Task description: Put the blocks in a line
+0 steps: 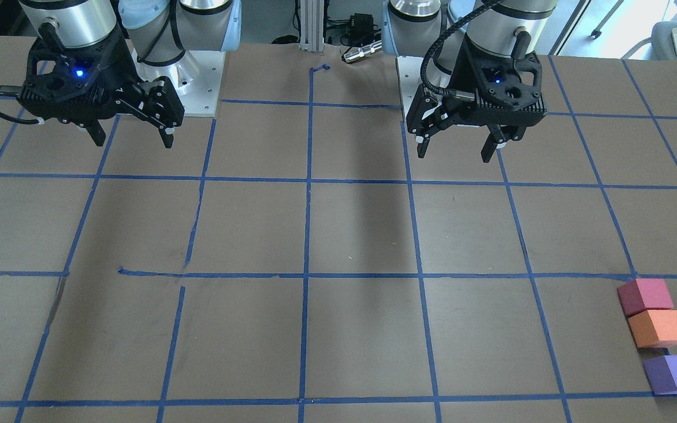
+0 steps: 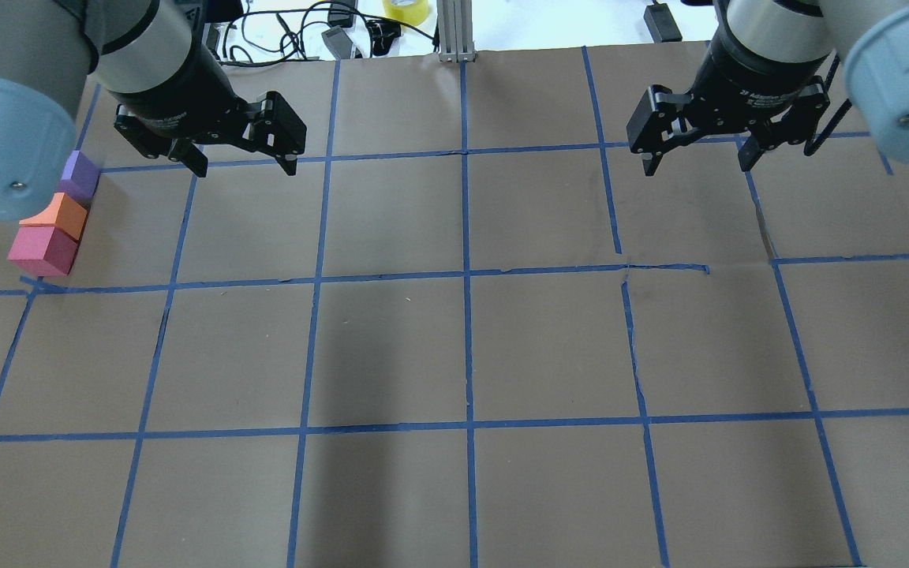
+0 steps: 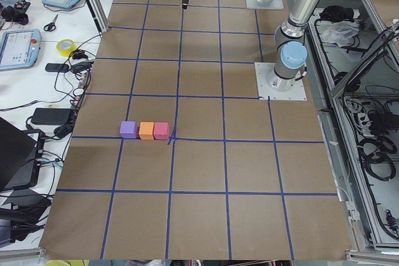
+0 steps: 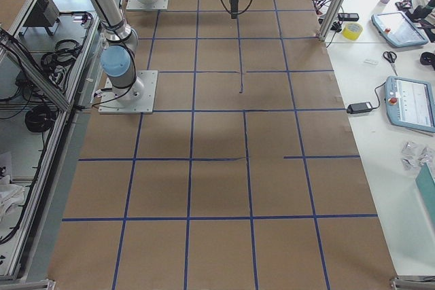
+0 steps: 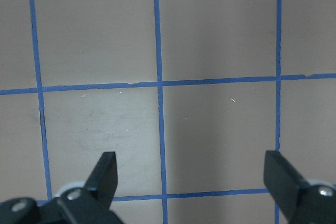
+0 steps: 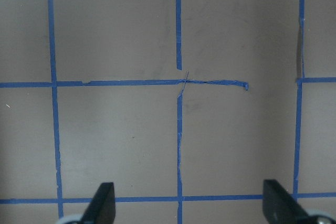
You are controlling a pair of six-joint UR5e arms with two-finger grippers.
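Three blocks stand in a row near the table's edge on my left side: pinkish-red (image 1: pixel 646 295), orange (image 1: pixel 659 328) and purple (image 1: pixel 675 374). The overhead view shows them too: purple (image 2: pixel 80 175), orange (image 2: pixel 60 214), pinkish-red (image 2: pixel 40 251). So does the exterior left view (image 3: pixel 146 130). Pinkish-red and orange touch; purple sits close beside orange. My left gripper (image 2: pixel 241 166) (image 1: pixel 462 147) is open and empty, raised above the table to the right of the blocks. My right gripper (image 2: pixel 695 162) (image 1: pixel 133 138) is open and empty, raised over the other side. Both wrist views show only bare table between open fingertips (image 5: pixel 105 174) (image 6: pixel 102 203).
The brown table carries a blue tape grid (image 2: pixel 466 276). Cables and a yellow tape roll (image 2: pixel 405 9) lie beyond the far edge. A side bench with tablets (image 3: pixel 19 48) runs along that edge. The arm bases (image 3: pixel 283 82) stand on the robot's side.
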